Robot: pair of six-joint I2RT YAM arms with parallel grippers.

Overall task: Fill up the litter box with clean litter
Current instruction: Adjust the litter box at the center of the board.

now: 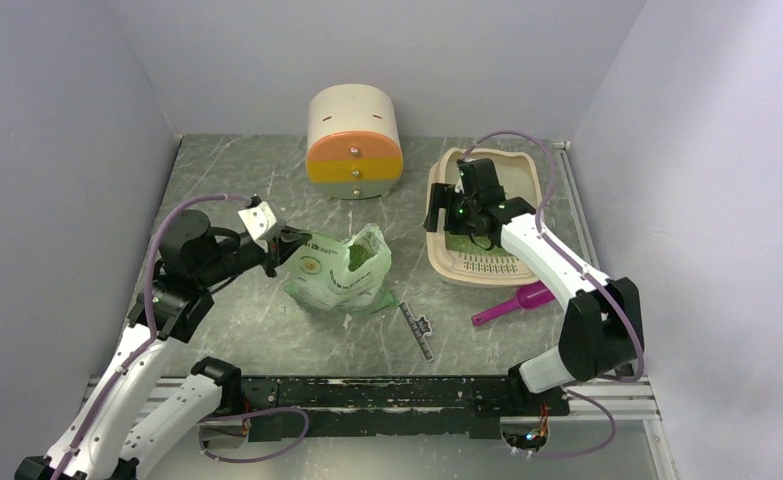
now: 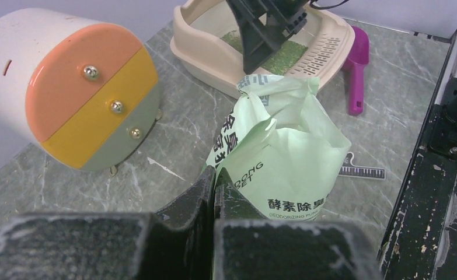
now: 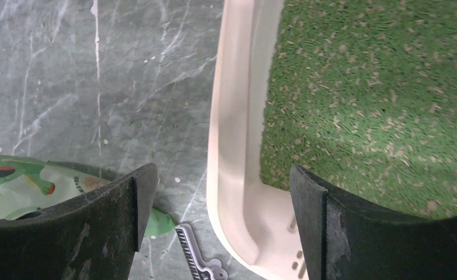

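Observation:
The beige litter box [image 1: 527, 165] lies at the right back of the table with its slotted ledge toward me. Clean litter [image 3: 377, 93], fine green granules, covers its floor [image 1: 462, 243]. My right gripper [image 3: 223, 210] hangs open over the box's left rim [image 3: 237, 116], one finger outside the wall and one above the litter, holding nothing. Seen from above, the right gripper [image 1: 447, 205] sits over that left edge. The left gripper [image 2: 214, 181] is shut on the edge of the green printed bag [image 2: 284, 157], which stands open-mouthed at mid-table [image 1: 342, 270].
A round beige-and-orange drawer unit [image 1: 355, 140] stands at the back centre. A magenta scoop [image 1: 512, 305] lies in front of the litter box. A small dark ruler-like strip [image 1: 417, 330] rests right of the bag. Grey walls close in both sides.

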